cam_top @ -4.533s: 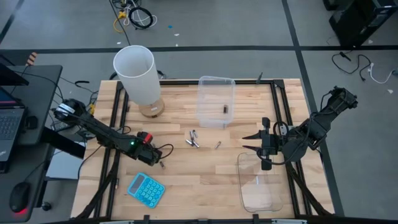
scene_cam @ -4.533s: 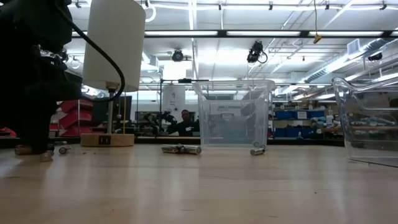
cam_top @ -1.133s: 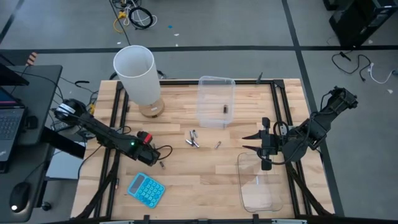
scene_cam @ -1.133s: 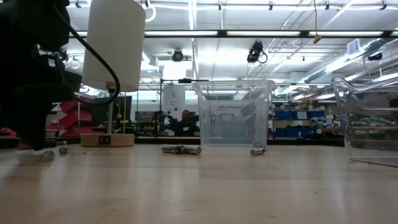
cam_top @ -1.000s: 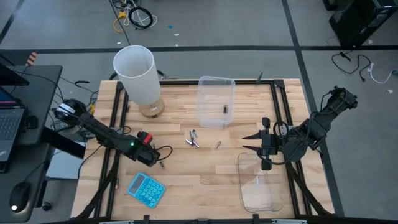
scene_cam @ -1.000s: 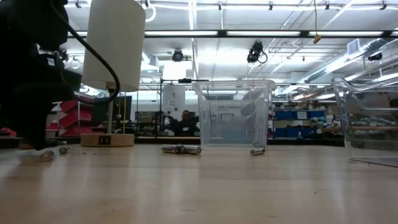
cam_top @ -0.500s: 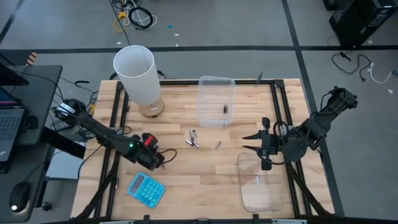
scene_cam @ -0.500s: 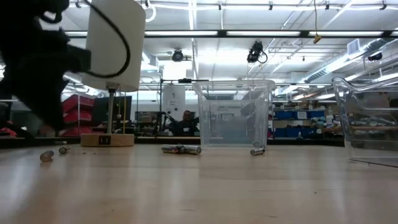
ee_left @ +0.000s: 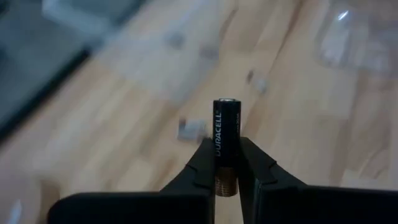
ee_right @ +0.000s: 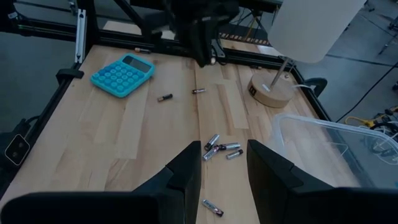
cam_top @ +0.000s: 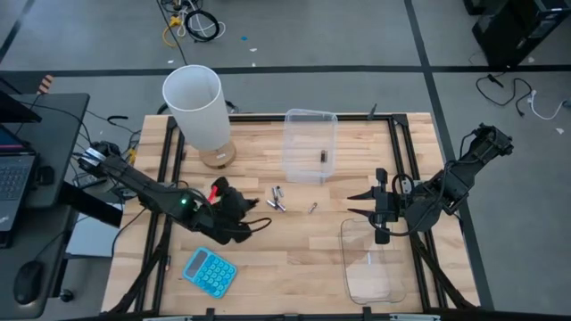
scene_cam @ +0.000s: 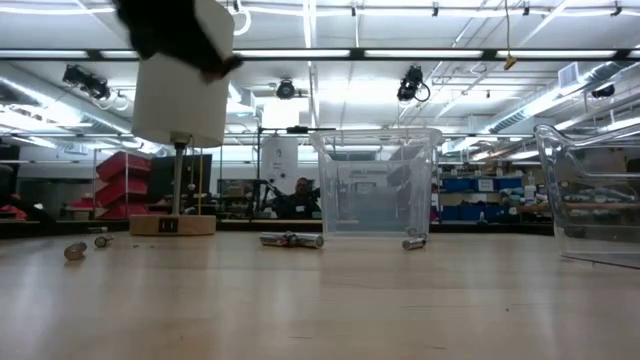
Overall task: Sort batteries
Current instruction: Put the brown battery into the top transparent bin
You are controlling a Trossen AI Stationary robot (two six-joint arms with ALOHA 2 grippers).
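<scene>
1. Black and copper, a Duracell battery (ee_left: 225, 144) stands clamped between the fingers (ee_left: 200, 163) of the left gripper (cam_top: 241, 217), copper end down between them and black end sticking out past the tips.
2. This left gripper hangs above the bench (cam_top: 294, 254) over its left-centre part, beside the blue calculator (cam_top: 210, 270) that lies near the front left corner.
3. In the low view the left arm (scene_cam: 175, 30) shows only as a dark shape at the top, in front of the white lamp shade (scene_cam: 184, 95), clear of the wood.
4. A cluster of loose batteries (cam_top: 277, 199) lies near the bench's middle, just in front of the clear tub (cam_top: 309, 144) at the back edge; one more cell (cam_top: 312, 208) lies a little to their right.
5. One dark battery (cam_top: 323, 156) rests inside that back tub.
6. Two further cells, one (ee_right: 165, 98) nearer the calculator and one (ee_right: 198, 91) beside it, lie on the wood toward the left side.
7. The right gripper (cam_top: 364, 203) waits near the right edge with its fingers (ee_right: 186, 167) spread apart and nothing between them, beside a second clear tub (cam_top: 370, 261) at the front right corner.
8. The lamp's wooden base (cam_top: 217, 156) sits at the back left corner.
9. Beyond the back edge, a person (scene_cam: 298, 197) is seen far off in the room.
</scene>
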